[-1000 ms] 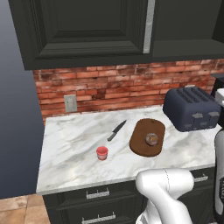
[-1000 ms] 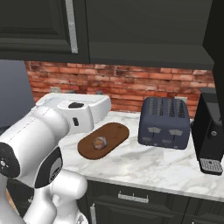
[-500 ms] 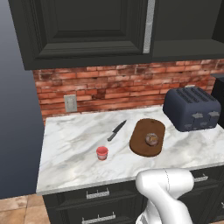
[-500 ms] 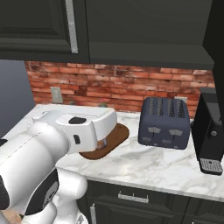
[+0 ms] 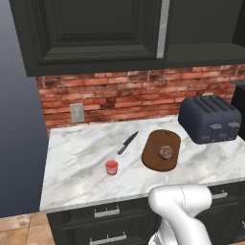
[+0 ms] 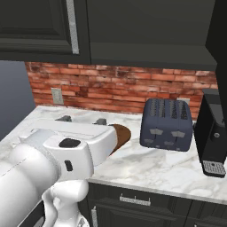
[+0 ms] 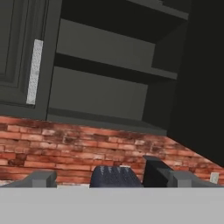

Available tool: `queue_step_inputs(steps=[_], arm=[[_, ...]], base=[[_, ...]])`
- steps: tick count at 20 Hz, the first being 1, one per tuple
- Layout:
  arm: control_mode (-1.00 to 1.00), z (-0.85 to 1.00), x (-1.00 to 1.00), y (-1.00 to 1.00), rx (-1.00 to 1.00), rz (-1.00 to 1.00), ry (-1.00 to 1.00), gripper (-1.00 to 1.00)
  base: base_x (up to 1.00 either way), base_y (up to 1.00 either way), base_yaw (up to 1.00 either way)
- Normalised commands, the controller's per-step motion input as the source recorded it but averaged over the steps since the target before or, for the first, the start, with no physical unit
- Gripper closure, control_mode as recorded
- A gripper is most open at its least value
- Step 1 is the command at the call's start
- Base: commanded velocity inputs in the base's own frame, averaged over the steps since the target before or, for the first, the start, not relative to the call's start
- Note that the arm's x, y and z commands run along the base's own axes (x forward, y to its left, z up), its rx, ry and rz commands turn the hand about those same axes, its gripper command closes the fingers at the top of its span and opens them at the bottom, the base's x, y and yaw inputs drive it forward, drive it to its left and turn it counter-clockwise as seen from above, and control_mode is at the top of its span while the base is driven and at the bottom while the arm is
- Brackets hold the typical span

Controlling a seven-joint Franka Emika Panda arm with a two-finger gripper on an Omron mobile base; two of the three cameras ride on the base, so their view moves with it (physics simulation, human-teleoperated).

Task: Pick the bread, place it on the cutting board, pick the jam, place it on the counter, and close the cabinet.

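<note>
The bread [image 5: 166, 152], a small mottled-brown roll, lies on the dark oval cutting board [image 5: 154, 158], whose end also peeks out behind my hand [image 6: 123, 133]. The red jam [image 5: 111, 167] stands on the marble counter [image 5: 76, 162], left of the board. My gripper [image 6: 83, 119] is held back in front of the counter, open, with nothing between its fingers. In the hand view the gripper [image 7: 109, 179] faces the cabinet [image 7: 109, 92]. The cabinet's right door [image 7: 201, 87] stands swung open on bare shelves, and its left door [image 5: 95, 33] is shut.
A black knife [image 5: 128, 142] lies between the jam and the board. A dark blue toaster [image 5: 209, 118] sits to the board's right against the brick wall, with a black coffee machine [image 6: 213, 133] beyond it. Dark drawers [image 5: 107, 213] run below the counter.
My arm has drawn back toward the camera in the right base view, now covering most of the cutting board. The bread, jam and cabinet doors have not moved.
</note>
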Motion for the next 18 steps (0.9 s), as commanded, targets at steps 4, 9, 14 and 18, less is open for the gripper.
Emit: queue_step_inputs(steps=[4, 9, 14, 18], arm=[[-1.0, 0.01, -0.42, -0.07, 0.0, 0.02, 0.0, -1.0], [-1.0, 0.0, -0.27, -0.03, 0.0, 0.01, 0.0, -1.0], [-1.0, 0.0, -0.36, -0.1, 0.0, 0.01, -0.02, -1.0], [-1.0, 0.0, -0.28, -0.16, 0.0, 0.0, -0.06, -1.0]], base=[[0.0, 0.0, 0.0], [0.0, 0.0, 0.0], [0.0, 0.0, 0.0], [0.0, 0.0, 0.0]])
